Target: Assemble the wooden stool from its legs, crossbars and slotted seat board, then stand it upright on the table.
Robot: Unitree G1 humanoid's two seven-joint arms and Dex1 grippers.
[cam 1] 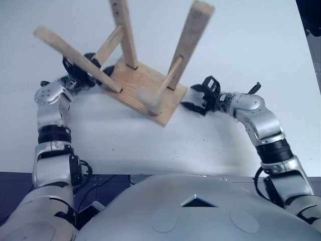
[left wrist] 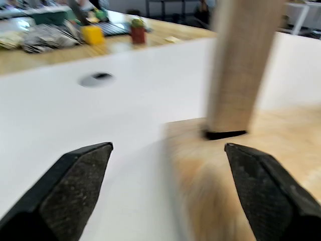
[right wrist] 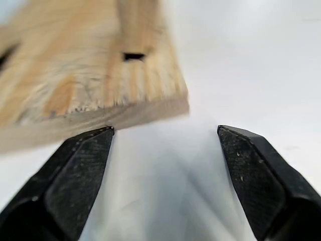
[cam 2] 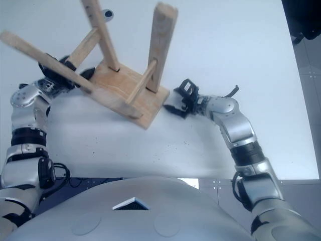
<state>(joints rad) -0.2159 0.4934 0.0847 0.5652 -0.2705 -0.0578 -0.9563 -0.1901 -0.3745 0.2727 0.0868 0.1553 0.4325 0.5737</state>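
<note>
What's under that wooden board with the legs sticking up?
The white table shows all round the seat board. The board's lower face and the tabletop directly beneath are covered, so unseen.

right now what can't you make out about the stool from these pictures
Far leg: its end is cut off by the top edge of both eye views.
Seat board: its face toward the table is hidden by the board itself.
Left gripper: in the eye views a slanting leg partly covers it, so contact with the board is unclear.
</note>
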